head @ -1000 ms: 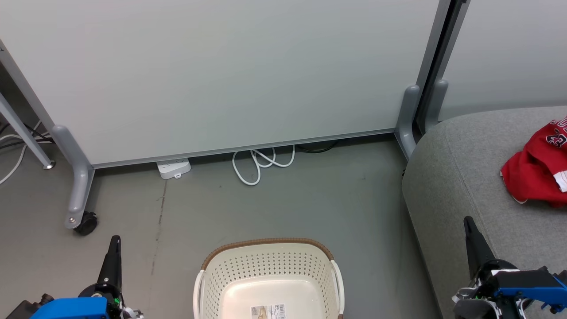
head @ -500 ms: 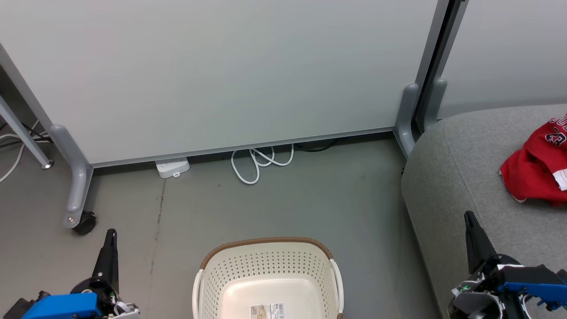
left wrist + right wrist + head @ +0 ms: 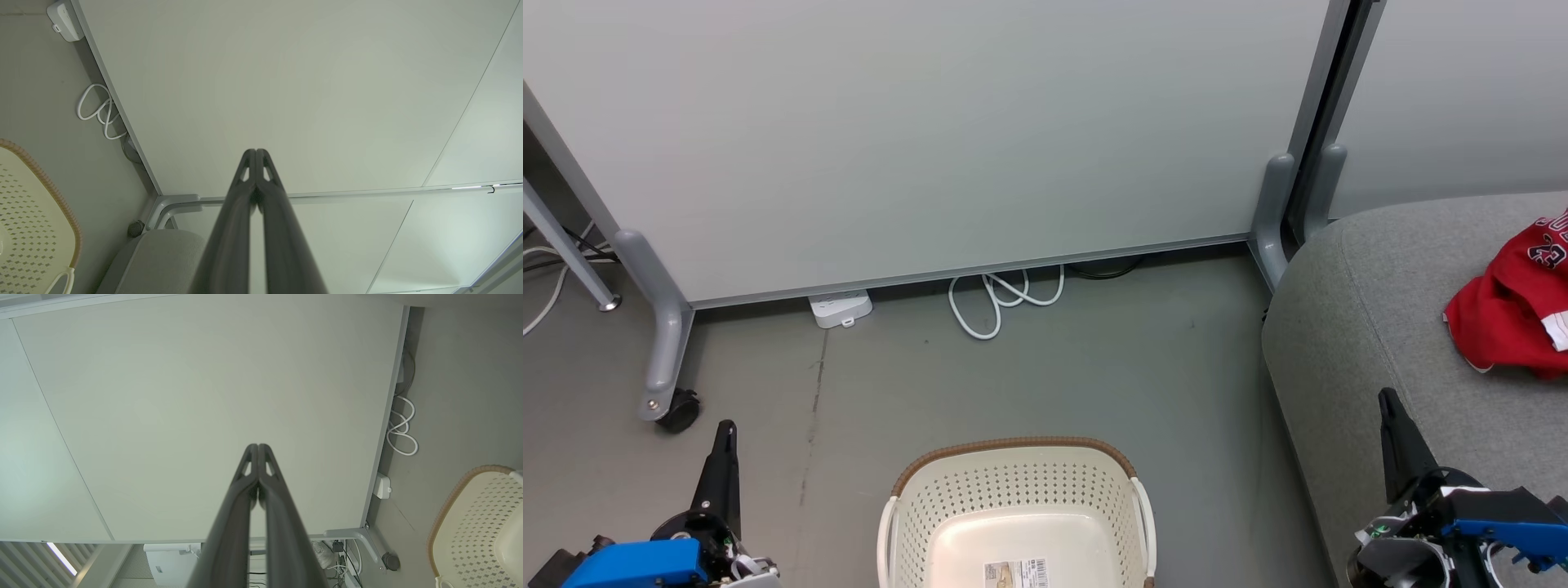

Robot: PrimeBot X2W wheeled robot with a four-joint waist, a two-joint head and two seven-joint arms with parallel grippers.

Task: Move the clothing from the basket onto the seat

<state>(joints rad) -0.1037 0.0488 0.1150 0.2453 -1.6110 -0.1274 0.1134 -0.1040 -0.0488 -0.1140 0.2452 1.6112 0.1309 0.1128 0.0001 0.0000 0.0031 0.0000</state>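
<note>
**A:** Where is the clothing?

**B:** A soft red jersey garment with white trim and numerals (image 3: pixel 1511 318) lies crumpled on the large rounded seat of light grey woven fabric (image 3: pixel 1372 327), at three o'clock in the head view. The cream-white perforated plastic basket with a brown woven-look rim (image 3: pixel 1013 444) sits on the grey floor (image 3: pixel 1094 367) at six o'clock. What shows of its bottom carries a paper label (image 3: pixel 1016 573) and no cloth.

**A:** And the arms?

**B:** The left pincer (image 3: pixel 727 429) at seven o'clock and the right pincer (image 3: pixel 1388 400) at five o'clock both point toward twelve. Their fingers are pressed together and hold nothing. Each wrist view agrees: the tips touch, with no cloth between them.

**A:** What could go wrong from here?

**B:** Calling it finished too soon, I'd judge. The basket's near part is cut off by the bottom edge, so a piece lying there would be missed. The garment also runs past the right edge. If that unseen part hangs over the seat's side, its weight could drag the slippery fabric down to the floor.

**A:** Anything else hard to read?

**B:** The numerals are partly cut off, and I can't tell whether the red heap is one garment or several.
</note>
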